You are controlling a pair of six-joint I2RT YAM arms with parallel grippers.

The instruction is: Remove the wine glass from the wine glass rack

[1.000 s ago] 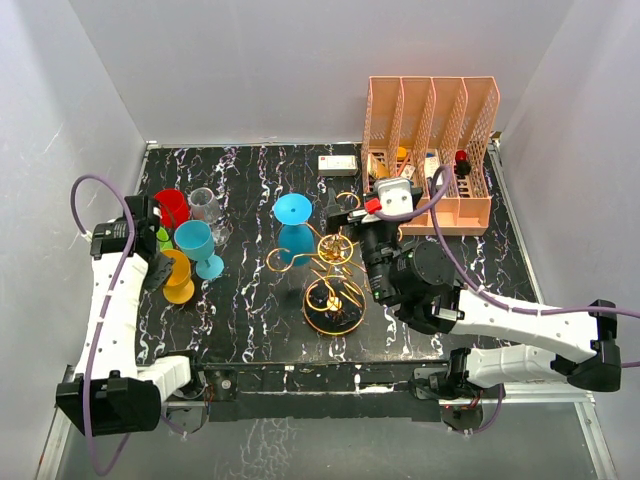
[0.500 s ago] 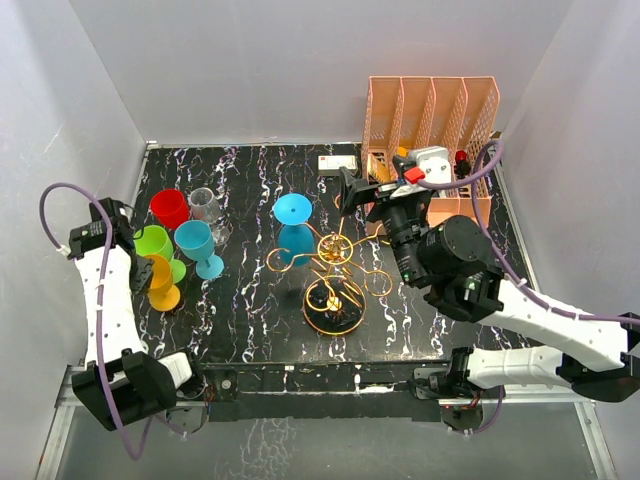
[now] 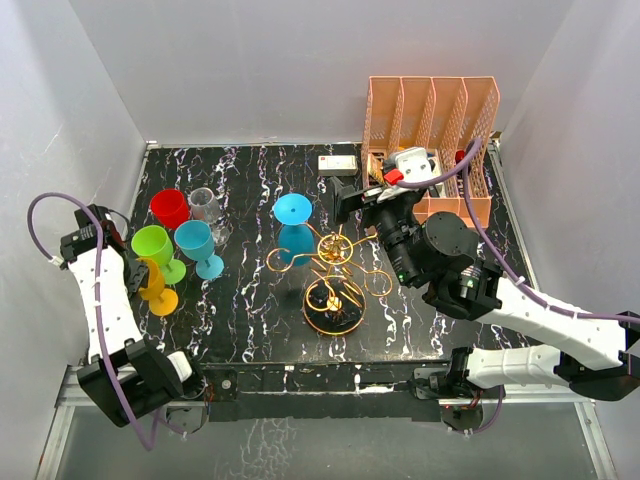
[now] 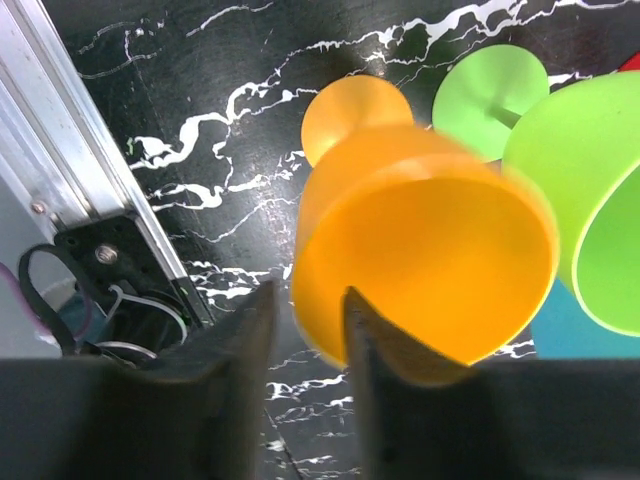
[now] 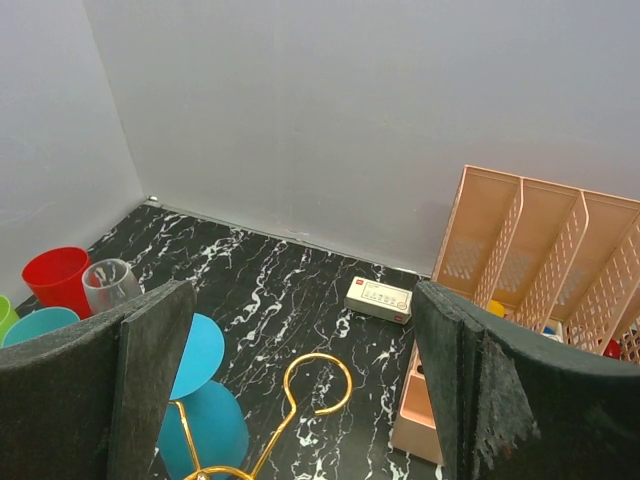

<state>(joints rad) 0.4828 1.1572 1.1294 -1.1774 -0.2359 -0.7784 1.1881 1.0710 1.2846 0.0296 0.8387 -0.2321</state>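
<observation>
**Status.** One blue glass (image 3: 293,225) hangs upside down on a rear-left arm of the rack (image 3: 335,285), foot uppermost. The rack stands at mid-tabletop. No other glass shows on it.

**Left tool** (image 4: 308,300). It is at the left edge. The jaws stand a narrow slot apart, with the rim of the orange glass (image 4: 430,270) in the slot. This glass leans, and its foot looks to be down on the tabletop (image 3: 250,180). Whether the rim is pinched or free cannot be told. Judged: this glass is being set down beside the green glass (image 3: 153,245), teal glass (image 3: 194,240), red glass (image 3: 169,207) and clear glass (image 3: 204,204).

**Right tool** (image 5: 300,310). The fingers are spread wide with nothing between them. It hangs above and behind the rack, close to the organizer (image 3: 430,140). In the wrist view, the blue glass lies low, by the left finger.

**Step in hand.** Judged: approach to the last racked glass.

**Next move.** Lower the right tool to the blue glass and close on the stem or bowl. Draw the glass outward along its wire loop until the foot clears the open end, then lift. The wire rack may shift if the foot snags.

**Surface and room.** The tabletop is glossy black with white veining. Plain pale walls (image 3: 250,70) close in the left, rear and right sides. A small white box (image 3: 338,164) lies at the rear, near the organizer.
</observation>
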